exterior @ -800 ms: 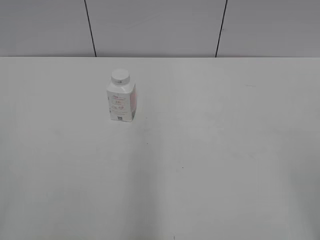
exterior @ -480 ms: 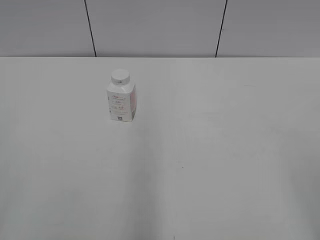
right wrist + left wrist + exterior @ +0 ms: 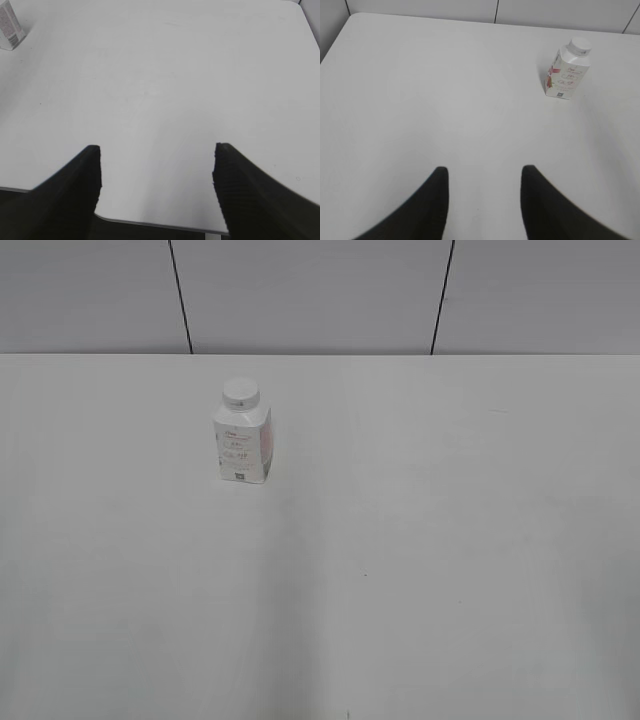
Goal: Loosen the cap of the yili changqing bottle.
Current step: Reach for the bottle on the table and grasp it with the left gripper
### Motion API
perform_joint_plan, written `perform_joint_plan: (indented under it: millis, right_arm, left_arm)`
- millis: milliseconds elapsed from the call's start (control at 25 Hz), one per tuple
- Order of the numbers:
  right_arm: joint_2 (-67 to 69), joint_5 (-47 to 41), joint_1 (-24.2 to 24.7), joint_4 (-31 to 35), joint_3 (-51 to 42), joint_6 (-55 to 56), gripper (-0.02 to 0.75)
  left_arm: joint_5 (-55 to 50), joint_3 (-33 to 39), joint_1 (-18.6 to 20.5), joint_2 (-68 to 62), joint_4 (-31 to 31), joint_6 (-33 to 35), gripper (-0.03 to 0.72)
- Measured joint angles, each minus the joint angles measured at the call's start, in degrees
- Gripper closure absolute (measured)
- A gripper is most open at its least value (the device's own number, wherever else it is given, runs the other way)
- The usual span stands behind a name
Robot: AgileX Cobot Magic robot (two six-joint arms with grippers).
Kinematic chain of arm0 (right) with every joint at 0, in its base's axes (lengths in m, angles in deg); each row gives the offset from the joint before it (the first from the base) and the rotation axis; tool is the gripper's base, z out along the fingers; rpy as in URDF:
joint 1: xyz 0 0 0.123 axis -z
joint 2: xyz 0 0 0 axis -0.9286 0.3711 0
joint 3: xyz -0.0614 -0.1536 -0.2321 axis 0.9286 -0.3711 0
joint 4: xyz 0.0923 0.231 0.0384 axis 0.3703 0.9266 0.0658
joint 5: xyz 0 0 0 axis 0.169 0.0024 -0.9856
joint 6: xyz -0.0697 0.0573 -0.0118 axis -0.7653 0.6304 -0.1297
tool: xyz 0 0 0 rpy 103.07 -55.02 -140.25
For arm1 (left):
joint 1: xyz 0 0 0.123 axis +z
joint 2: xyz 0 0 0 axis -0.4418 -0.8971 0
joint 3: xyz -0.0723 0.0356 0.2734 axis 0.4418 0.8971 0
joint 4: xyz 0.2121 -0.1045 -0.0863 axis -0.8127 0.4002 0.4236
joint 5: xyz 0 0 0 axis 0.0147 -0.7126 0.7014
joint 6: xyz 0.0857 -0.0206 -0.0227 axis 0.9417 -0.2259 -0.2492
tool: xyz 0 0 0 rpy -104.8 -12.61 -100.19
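On table (image 3: 420, 570): bottle (image 3: 243, 445) upright, cap (image 3: 241, 393) on, well apart from 2 hands, left (image 3: 482, 175), right (image 3: 157, 150), both agape, empty.

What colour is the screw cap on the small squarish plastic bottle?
White; the round plastic screw cap shows best in the left wrist view.

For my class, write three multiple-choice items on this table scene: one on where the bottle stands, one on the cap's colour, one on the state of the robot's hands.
1. Seen from the front, the bottle stands on the table:
A. left of the middle
B. at the right edge
C. at the near edge

2. The cap is:
A. blue
B. white
C. red

3. The left hand and right hand are:
A. both gripping the bottle
B. one on the cap
C. both open, empty

Answers: 1 A, the bottle sits left of centre; 2 B, the cap matches the white body; 3 C, bare table shows between the fingers.
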Motion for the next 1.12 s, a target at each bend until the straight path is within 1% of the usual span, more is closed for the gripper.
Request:
perform_joint_plan:
  millis: [760,1000,1120]
  right_arm:
    - [0.0,0.0,0.0,0.0,0.0,0.0,0.185]
    - [0.0,0.0,0.0,0.0,0.0,0.0,0.185]
    - [0.0,0.0,0.0,0.0,0.0,0.0,0.185]
  left_arm:
    - [0.8,-0.6,0.0,0.0,0.0,0.0,0.381]
    - [8.0,-5.0,0.0,-2.1,-0.9,0.0,0.381]
    - [15.1,-6.0,0.0,-5.4,-1.2,0.0,0.381]
